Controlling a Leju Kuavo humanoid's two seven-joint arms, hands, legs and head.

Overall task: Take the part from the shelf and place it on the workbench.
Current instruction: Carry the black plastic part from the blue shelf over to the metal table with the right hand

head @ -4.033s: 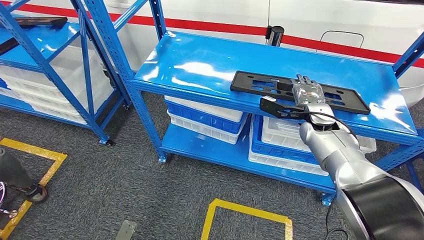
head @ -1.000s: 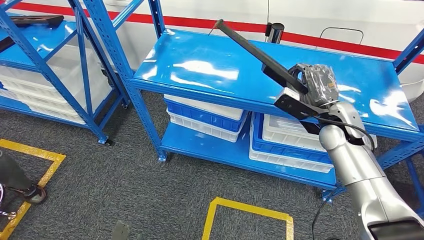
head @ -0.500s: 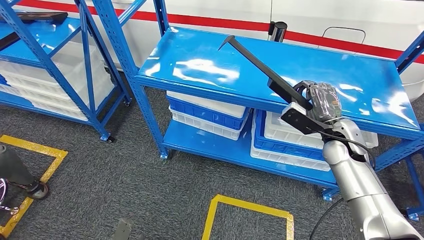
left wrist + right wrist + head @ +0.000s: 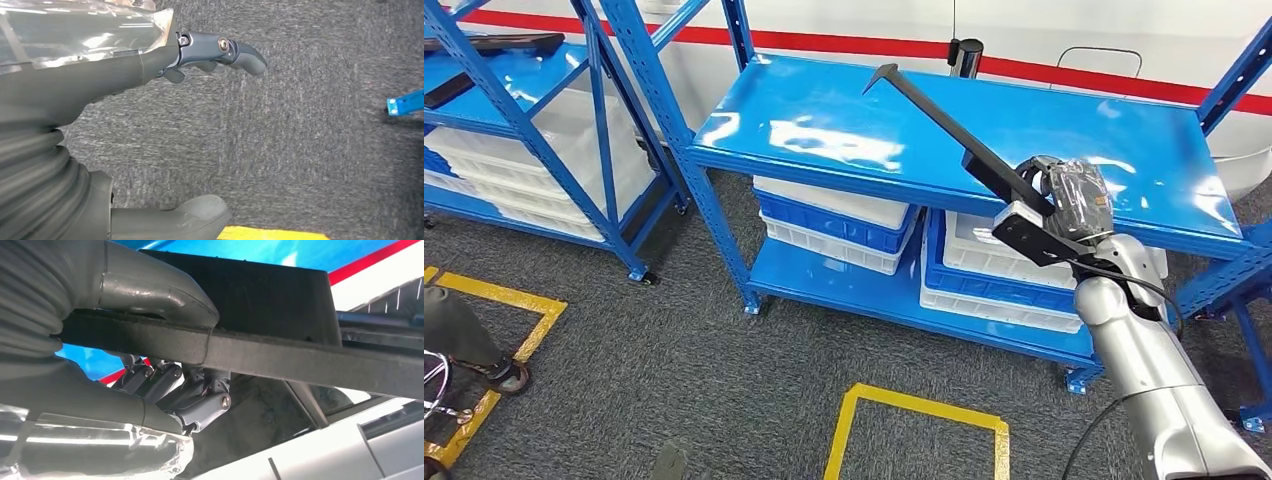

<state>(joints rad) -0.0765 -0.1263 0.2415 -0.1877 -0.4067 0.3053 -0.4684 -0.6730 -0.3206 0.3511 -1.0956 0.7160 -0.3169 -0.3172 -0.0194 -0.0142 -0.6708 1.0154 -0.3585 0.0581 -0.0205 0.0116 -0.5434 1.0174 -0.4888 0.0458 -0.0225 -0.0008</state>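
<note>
the right hand (image 4: pixel 1064 205) had the part (image 4: pixel 954 125) clamped at one end, thumb (image 4: pixel 150 290) pressed across one face and the darker fingers (image 4: pixel 200 395) curled round the other, as the right wrist view showed plainly. the part was a long flat black panel, and it was clear of the shelf (image 4: pixel 824 130): it hung in the air above the blue top deck, touching nothing but the hand. its long axis ran from the grip up and away toward the robot's left, tilted steeply, with the far tip (image 4: pixel 884 70) hooked over near the back of the deck and the gripped end low at the front edge, just above the white bins (image 4: pixel 1004 265) stacked below.

that slant is what the next move likely turns on. nearly all the part's length lay to the left of the hand and out ahead of it, so any swing of the arm or turn of the body would sweep the far tip through a wide arc, and the blue uprights (image 4: pixel 674 130) of the racking stood on that side. i judge the lift step done and the carry to the workbench yet to come; no workbench was in sight.

the left hand (image 4: pixel 125 75) hung over grey carpet (image 4: pixel 310 125), holding nothing, thumb and fingers apart with the fingers somewhat bent. the right hand was the only one near the part, and a grip so far off centre might let the panel sag or twist
</note>
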